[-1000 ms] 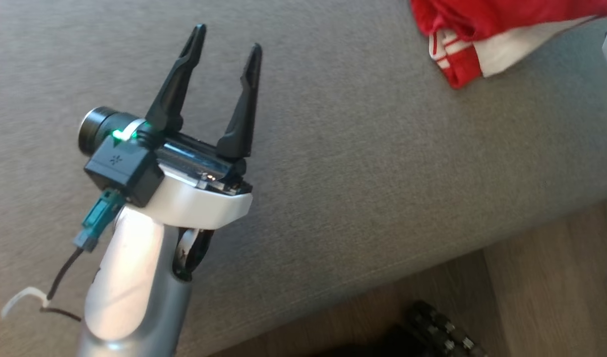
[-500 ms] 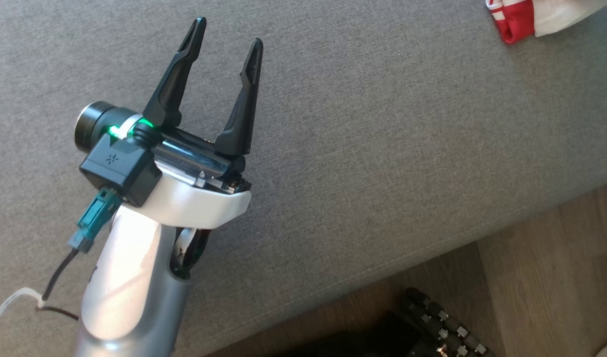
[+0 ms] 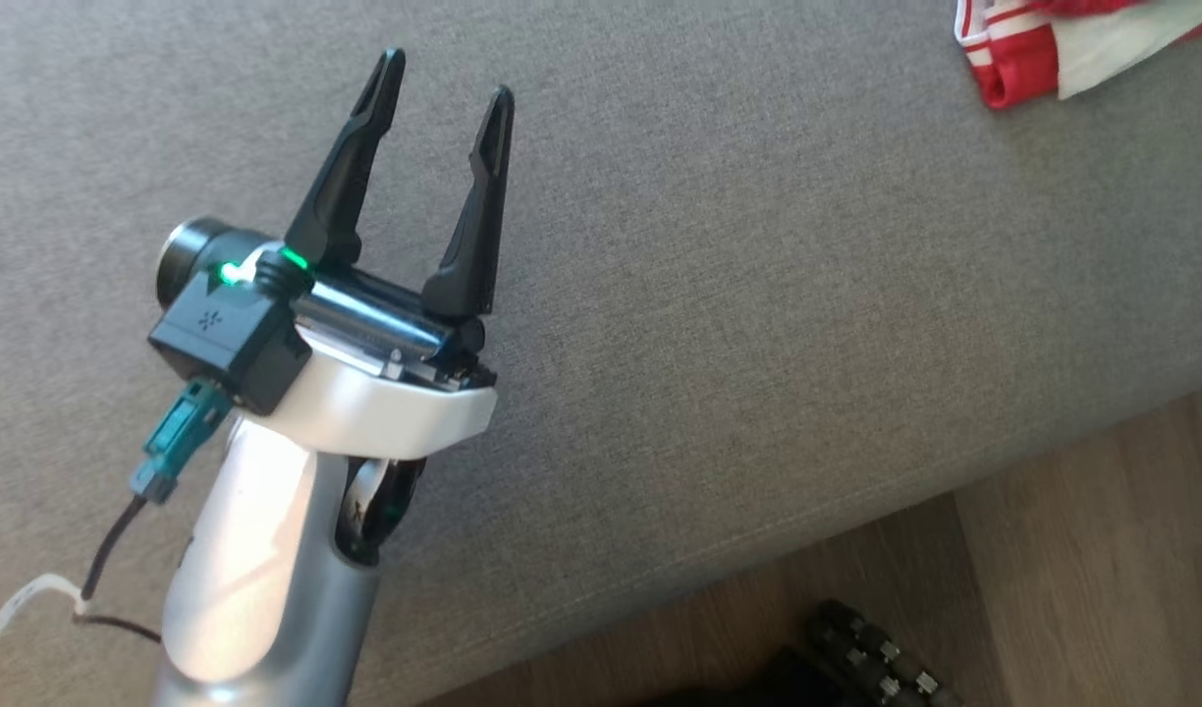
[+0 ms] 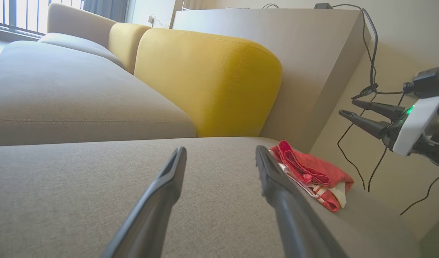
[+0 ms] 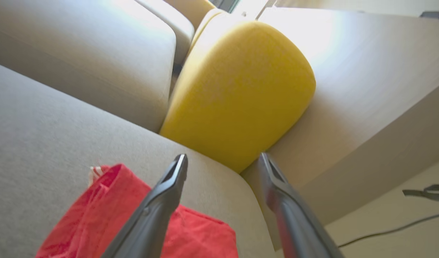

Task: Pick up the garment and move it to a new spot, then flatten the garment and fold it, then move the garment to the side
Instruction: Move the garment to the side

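Since the garment (image 3: pixel 1028 59) lies in a loosely folded heap at two o'clock on the grey sofa seat (image 3: pixel 758 295), the task looks unfinished. The left gripper (image 3: pixel 448 74) and right gripper (image 5: pixel 223 156) stand spread and empty, with the right poised above the cloth.

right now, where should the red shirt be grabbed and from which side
Probably the raised red fold on top of the shirt, from above with the right claw, which hangs open close by. The shirt lies as a folded stack on the sofa seat, so a side approach would likely catch only some layers, while the ridge stands up enough to pinch.
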You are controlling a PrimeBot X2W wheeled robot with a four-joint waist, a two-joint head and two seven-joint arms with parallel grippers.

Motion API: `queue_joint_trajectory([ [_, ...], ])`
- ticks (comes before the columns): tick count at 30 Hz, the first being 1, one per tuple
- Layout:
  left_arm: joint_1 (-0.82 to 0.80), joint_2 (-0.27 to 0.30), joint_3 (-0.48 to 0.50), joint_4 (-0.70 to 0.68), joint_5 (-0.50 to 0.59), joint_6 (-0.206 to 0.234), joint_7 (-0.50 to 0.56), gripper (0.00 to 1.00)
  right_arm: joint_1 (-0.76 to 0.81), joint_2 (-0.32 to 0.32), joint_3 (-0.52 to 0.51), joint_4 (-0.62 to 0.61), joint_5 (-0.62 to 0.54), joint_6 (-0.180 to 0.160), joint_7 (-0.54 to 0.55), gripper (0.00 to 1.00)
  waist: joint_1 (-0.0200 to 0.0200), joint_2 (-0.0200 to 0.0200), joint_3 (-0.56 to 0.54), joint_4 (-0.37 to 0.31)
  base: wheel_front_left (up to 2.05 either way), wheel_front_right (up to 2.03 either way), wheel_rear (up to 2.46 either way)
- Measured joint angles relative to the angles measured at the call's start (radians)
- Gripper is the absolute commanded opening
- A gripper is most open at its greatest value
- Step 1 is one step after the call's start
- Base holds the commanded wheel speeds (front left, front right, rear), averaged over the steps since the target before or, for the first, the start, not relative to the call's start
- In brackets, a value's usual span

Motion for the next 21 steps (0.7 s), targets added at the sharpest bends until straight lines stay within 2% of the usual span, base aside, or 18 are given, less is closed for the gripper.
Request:
queue_joint_trajectory([
  [8, 0.035, 0.000, 0.006, 0.001, -0.065, 0.037, 0.000, 1.00, 0.031, 0.035, 0.077, -0.122, 0.078, 0.000, 0.011, 1.00, 0.0000, 0.0000, -0.095, 0.049, 0.00, 0.00, 0.00],
  [14, 0.096, -0.001, 0.022, 0.003, -0.093, 0.079, 0.000, 1.00, 0.183, 0.091, 0.116, -0.187, 0.145, 0.000, 0.009, 1.00, 0.0000, 0.0000, -0.192, 0.111, 0.00, 0.00, 0.00],
  [21, 0.192, -0.001, 0.055, 0.011, -0.104, 0.116, 0.000, 1.00, 0.366, 0.178, 0.089, -0.225, 0.174, 0.000, 0.008, 1.00, 0.0000, 0.0000, -0.306, 0.201, 0.00, 0.00, 0.00],
])
